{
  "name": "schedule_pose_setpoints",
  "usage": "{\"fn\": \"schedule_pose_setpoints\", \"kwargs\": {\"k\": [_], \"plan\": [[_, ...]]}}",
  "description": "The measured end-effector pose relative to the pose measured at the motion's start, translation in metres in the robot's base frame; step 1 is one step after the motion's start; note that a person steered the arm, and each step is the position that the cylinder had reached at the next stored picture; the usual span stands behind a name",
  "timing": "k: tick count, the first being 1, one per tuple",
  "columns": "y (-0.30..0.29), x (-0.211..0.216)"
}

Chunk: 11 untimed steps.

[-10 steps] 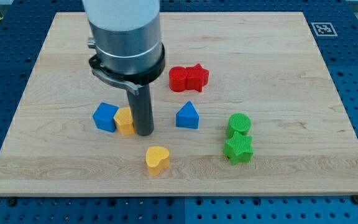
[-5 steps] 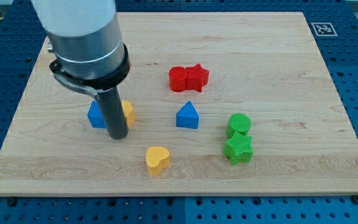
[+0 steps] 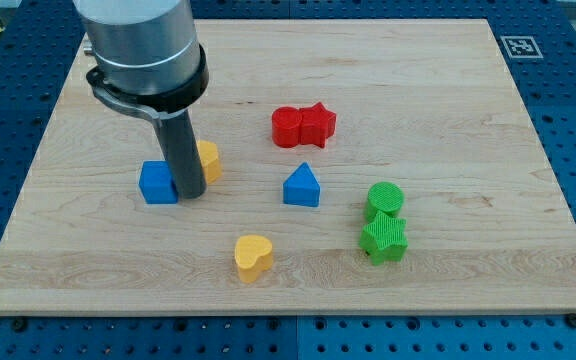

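My tip [image 3: 189, 194] rests on the wooden board [image 3: 468, 120], wedged between a blue block [image 3: 157, 183] on its left and a yellow block [image 3: 208, 159] just behind it on the right. The rod hides part of both, and it appears to touch them. A blue triangle-topped block [image 3: 302, 187] lies further to the right. A yellow heart block [image 3: 253, 257] sits below, toward the view's bottom.
A red cylinder [image 3: 287, 127] and a red star [image 3: 317, 123] touch each other above the centre. At the right a green cylinder [image 3: 385, 199] stands against a green star [image 3: 384, 239]. A printed marker [image 3: 519, 46] is at the board's top right corner.
My tip went from the yellow block's right side around to the left and then up, ending between the blue and yellow blocks. The yellow block shifted up and right; the blue one barely moved.
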<state>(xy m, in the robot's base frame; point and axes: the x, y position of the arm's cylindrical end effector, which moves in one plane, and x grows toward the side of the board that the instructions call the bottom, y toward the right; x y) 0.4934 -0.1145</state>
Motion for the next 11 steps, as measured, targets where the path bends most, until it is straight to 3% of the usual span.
{"fn": "schedule_pose_setpoints", "kwargs": {"k": [1,2,4,5,7,9,11], "plan": [[-0.015,-0.018],[0.006,-0.029],[0.026,-0.008],[0.027,-0.046],[0.018,-0.069],[0.037,-0.042],[0.023,-0.072]]}}
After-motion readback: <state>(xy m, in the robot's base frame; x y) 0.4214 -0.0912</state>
